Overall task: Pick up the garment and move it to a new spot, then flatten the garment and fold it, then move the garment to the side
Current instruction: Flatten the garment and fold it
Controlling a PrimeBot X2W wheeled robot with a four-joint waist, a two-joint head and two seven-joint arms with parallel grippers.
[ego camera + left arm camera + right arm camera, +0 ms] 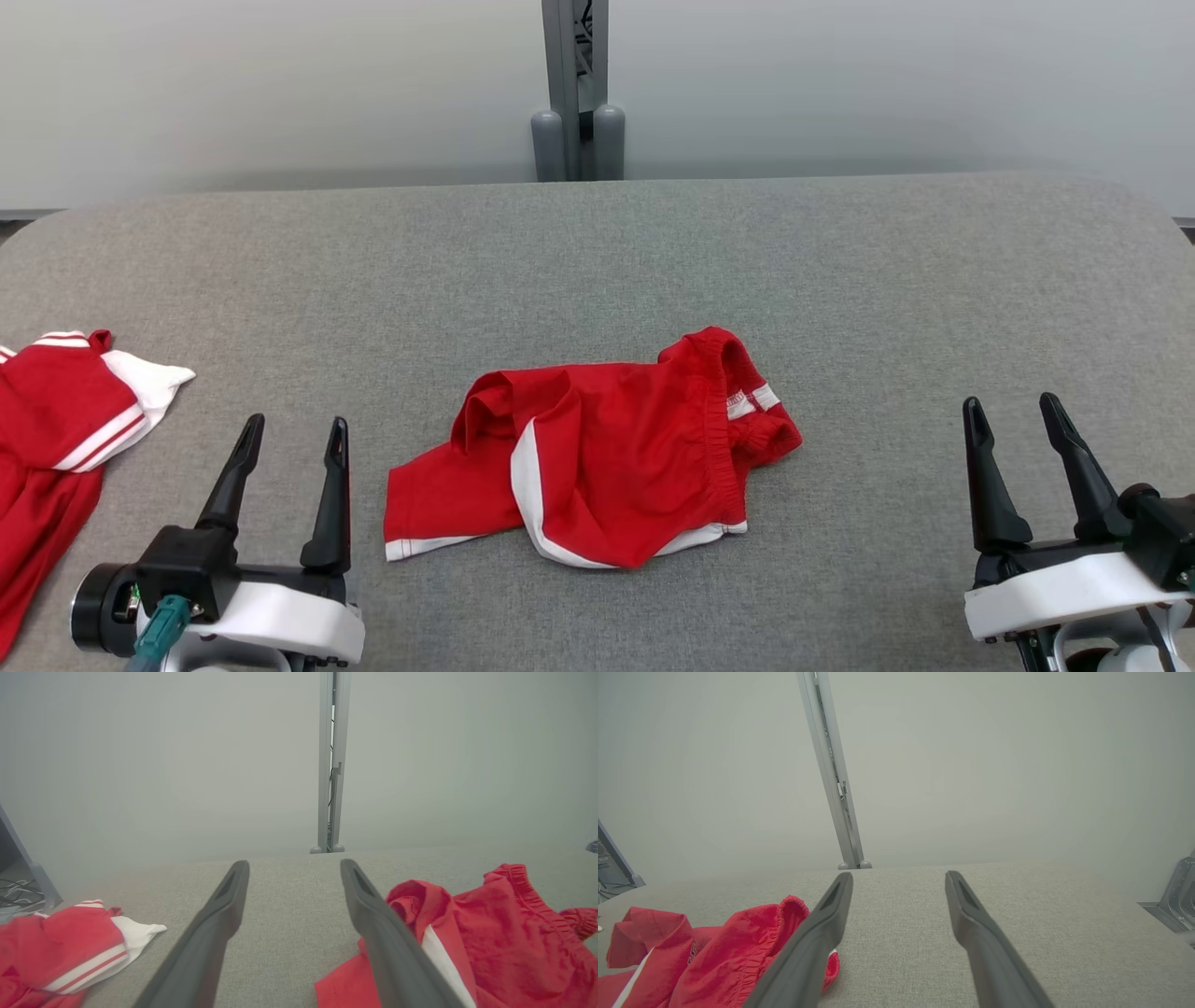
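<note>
The garment (607, 448) is a pair of red shorts with white trim, lying crumpled in the middle of the grey table near its front. In the left wrist view the garment (490, 933) lies to the right of the fingers; in the right wrist view the garment (705, 952) lies to the left. My left gripper (294, 439) rests at the lower left, open and empty, a short way left of the shorts. My right gripper (1013, 415) sits at the lower right, open and empty, well clear of the cloth.
A second red and white garment (65, 420) lies at the table's left edge, also the red and white garment (70, 952) in the left wrist view. A grey metal post (576, 89) stands behind the table's far edge. The grey table (840, 280) has bare cloth behind and right of the shorts.
</note>
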